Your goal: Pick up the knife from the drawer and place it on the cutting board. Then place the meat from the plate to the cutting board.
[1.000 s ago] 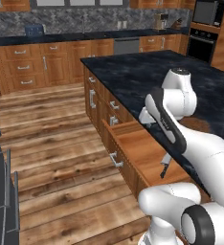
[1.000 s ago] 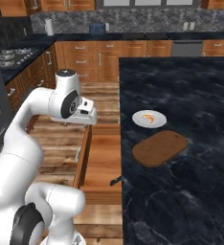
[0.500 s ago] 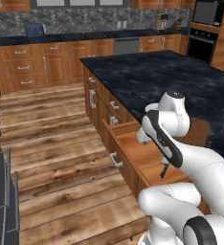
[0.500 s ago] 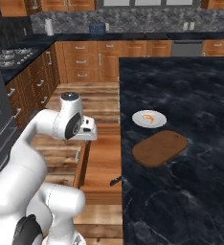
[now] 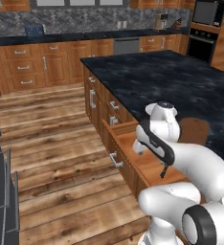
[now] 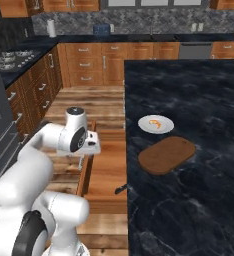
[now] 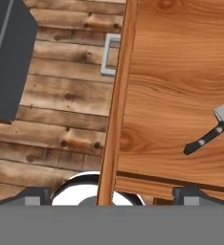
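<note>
Our gripper (image 7: 109,195) hangs spread wide and empty above the open drawer (image 7: 176,95), straddling its front panel and touching nothing. We see the knife (image 7: 210,128) lying on the drawer floor, off to the gripper's right, well apart.

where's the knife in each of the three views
Left base view: the knife lies in the open drawer, lower right, partly behind the arm.
Right base view: lower centre, its black handle pokes out beside the counter edge.
Hand view: at the right edge, handle pointing down-left.
Shared landmark: the drawer's light wooden floor it lies on.
</note>
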